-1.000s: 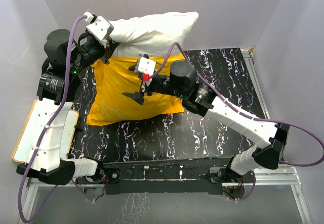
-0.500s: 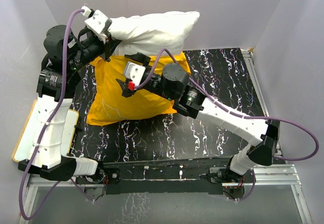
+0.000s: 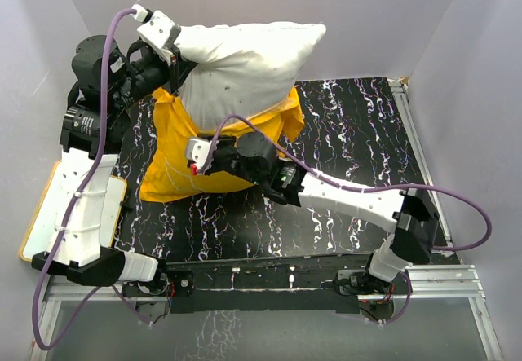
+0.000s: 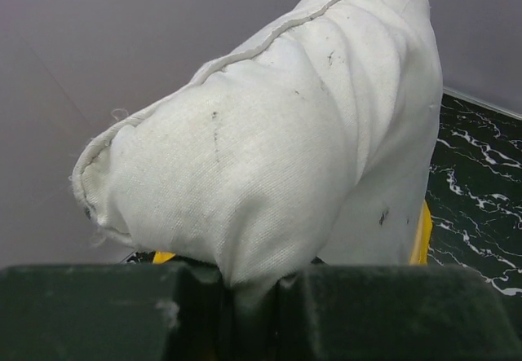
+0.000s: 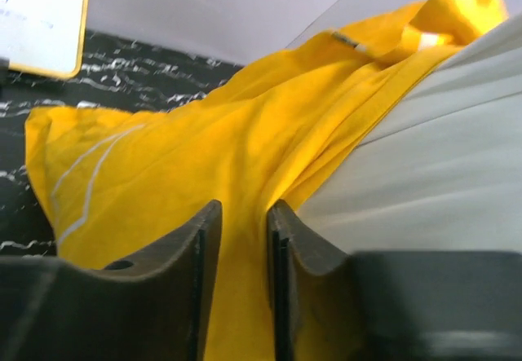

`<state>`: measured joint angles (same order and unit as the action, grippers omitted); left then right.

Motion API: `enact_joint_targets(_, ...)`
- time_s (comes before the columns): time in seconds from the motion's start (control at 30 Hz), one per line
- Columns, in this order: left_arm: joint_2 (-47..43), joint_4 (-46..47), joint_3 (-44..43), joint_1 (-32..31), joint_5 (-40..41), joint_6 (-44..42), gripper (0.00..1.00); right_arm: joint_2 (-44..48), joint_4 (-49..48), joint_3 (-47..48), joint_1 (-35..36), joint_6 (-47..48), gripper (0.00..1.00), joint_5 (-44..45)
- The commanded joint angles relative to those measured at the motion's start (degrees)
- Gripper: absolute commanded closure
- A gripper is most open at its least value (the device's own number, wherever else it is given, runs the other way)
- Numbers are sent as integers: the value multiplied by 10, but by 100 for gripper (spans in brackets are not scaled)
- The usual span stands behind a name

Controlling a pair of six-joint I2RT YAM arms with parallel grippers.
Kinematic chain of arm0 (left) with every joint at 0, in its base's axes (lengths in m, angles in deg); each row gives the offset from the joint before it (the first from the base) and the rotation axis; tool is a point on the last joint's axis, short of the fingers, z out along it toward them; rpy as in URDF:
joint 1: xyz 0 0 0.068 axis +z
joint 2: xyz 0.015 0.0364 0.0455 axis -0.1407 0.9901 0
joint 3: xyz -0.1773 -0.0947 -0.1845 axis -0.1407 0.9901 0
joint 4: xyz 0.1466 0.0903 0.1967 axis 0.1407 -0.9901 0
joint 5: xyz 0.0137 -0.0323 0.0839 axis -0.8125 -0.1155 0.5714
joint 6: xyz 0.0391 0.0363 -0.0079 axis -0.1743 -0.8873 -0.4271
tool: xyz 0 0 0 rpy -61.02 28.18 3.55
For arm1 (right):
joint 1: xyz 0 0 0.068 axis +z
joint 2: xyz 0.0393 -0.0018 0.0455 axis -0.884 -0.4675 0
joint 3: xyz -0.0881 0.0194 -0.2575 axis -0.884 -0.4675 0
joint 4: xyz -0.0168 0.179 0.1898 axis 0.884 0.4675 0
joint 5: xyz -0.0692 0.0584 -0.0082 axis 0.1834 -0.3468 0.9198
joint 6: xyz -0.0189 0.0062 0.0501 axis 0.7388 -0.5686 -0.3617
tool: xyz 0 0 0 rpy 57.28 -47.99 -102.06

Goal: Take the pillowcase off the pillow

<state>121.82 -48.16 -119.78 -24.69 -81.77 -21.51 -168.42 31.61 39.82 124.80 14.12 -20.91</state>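
The off-white pillow (image 3: 245, 59) is lifted at the back, and my left gripper (image 3: 175, 63) is shut on its left corner. The left wrist view shows the pillow (image 4: 277, 157) bulging out of the closed left gripper (image 4: 249, 296). The yellow pillowcase (image 3: 175, 157) hangs round the pillow's lower end and spreads onto the black marbled table (image 3: 351, 133). My right gripper (image 3: 190, 168) is down at the pillowcase's near side. In the right wrist view the right gripper (image 5: 243, 222) is closing on a fold of pillowcase (image 5: 163, 157) beside the bare pillow (image 5: 440, 190).
A white whiteboard with a yellow rim (image 3: 41, 214) lies off the table's left edge and shows at the top left as the whiteboard (image 5: 41, 19) in the right wrist view. Grey walls close in the back and both sides. The right arm stretches across the table's middle.
The right gripper moved left and down onto the pillowcase and is closing on a fold. The left gripper held the pillow at about the same height, and more white pillow shows out of the yellow cover.
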Motion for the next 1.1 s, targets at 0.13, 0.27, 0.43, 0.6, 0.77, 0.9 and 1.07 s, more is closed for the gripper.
enact_joint_targets(0.13,-2,87,-69,1,6,9,100,-34,-17,-80,29,-64,89,13)
enact_joint_targets(0.27,17,108,-105,1,12,16,100,-58,-22,-124,40,-142,92,-25)
enact_joint_targets(0.43,40,140,-139,1,20,17,100,-105,-48,-194,45,-249,92,-84)
enact_joint_targets(0.6,49,154,-161,0,20,21,100,-135,-81,-243,50,-321,86,-72)
enact_joint_targets(0.77,20,152,-113,1,11,16,100,-48,-86,-197,1,-421,41,-111)
enact_joint_targets(0.9,-13,131,-79,0,-5,10,100,54,-118,-150,-102,-514,22,-230)
enact_joint_targets(1.07,-51,113,-44,1,-25,14,100,119,-118,-109,-249,-660,17,-309)
